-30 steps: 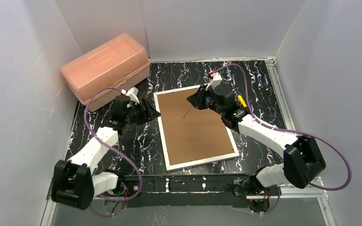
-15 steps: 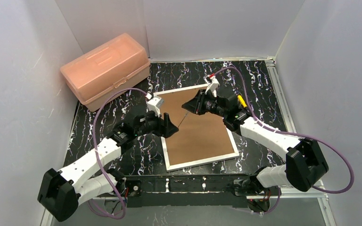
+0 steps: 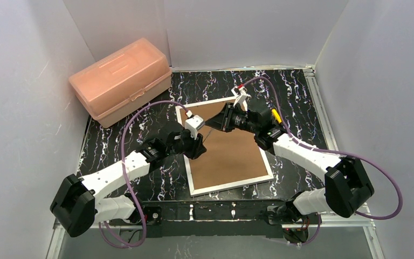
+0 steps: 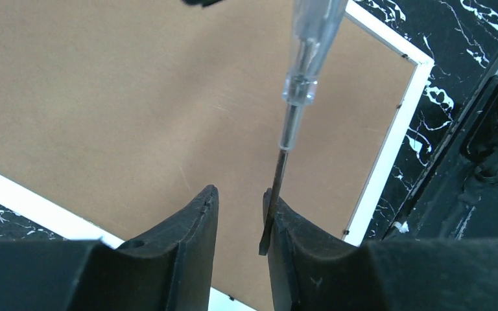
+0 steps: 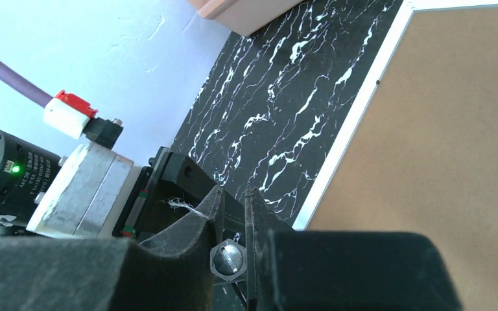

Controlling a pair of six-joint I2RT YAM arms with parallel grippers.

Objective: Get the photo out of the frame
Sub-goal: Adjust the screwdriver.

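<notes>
Though narrowly parted, left gripper (image 4: 240,195) against screwdriver (image 4: 303,65).

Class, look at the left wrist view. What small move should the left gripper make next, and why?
Probably close the left gripper on the screwdriver. Its thin metal shaft lies against one finger while the jaws stand slightly apart, so nothing is pinched yet. The right gripper clamps the handle's end above the frame, which lies brown back up.
</notes>
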